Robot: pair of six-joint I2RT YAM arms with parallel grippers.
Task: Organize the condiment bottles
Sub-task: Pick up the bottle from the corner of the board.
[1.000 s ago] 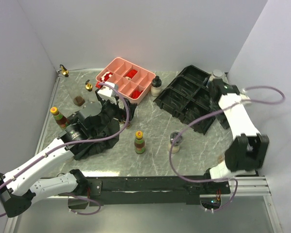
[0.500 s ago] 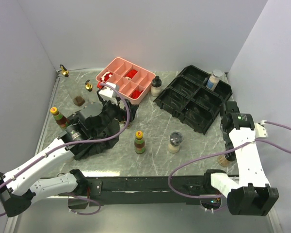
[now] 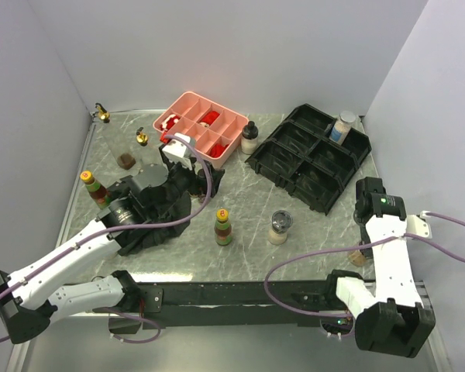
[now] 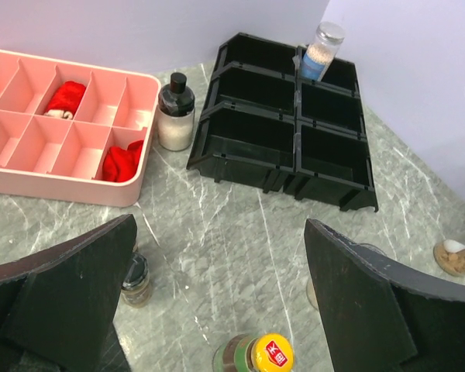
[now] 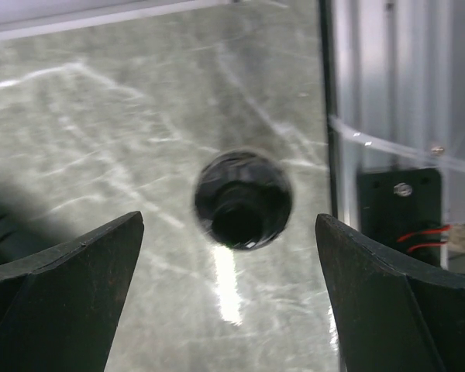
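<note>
The black-lidded jar (image 5: 242,200) appeared from directly above as a blurred, dark round lid on the marble table (image 5: 101,116), near its right edge. The right gripper (image 5: 229,232) hung over it, fingers spread wide on either side, touching nothing. The left gripper (image 4: 217,256) was equally wide and empty, above the yellow-capped bottle (image 4: 265,353). A grey-lidded shaker (image 4: 322,50) stood in a rear compartment of the black organizer (image 4: 248,151).

black-lidded jar (image 5: 242,200) – bare tabletop (image 5: 108,132) around, fingers (image 5: 62,302) wide
</note>
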